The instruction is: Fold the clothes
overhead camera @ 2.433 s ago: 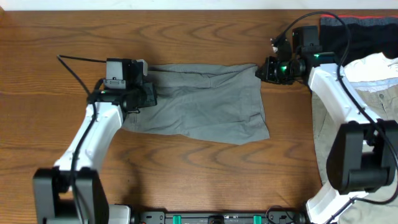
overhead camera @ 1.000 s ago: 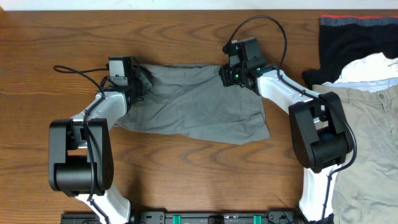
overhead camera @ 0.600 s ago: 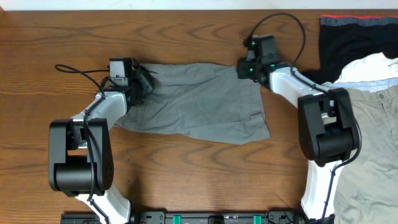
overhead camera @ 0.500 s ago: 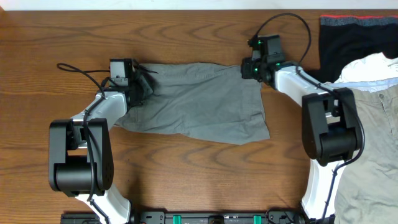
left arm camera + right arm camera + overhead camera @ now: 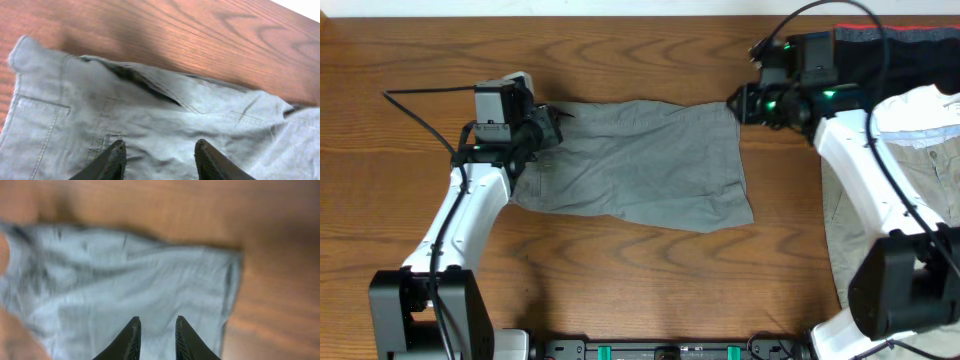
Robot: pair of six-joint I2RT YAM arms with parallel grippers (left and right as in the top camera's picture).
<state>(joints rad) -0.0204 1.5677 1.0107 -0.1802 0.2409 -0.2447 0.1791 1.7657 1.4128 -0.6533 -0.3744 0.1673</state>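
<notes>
Grey shorts (image 5: 640, 165) flat, edges on wooden table (image 5: 620, 285)

Left end effector (image 5: 160, 146), right end effector (image 5: 157, 321): jaws apart.

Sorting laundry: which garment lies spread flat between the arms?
The grey shorts, alone mid-table; the black garment and beige trousers overlap at the right edge.

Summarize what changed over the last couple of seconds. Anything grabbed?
The right gripper was over the top edge of the shorts a second ago and has slid right to their upper right corner. The left gripper shifted and rose at the upper left corner. Both are open, and nothing was grabbed or released. The shorts lie flat where they were, and the beige trousers are unchanged.
</notes>
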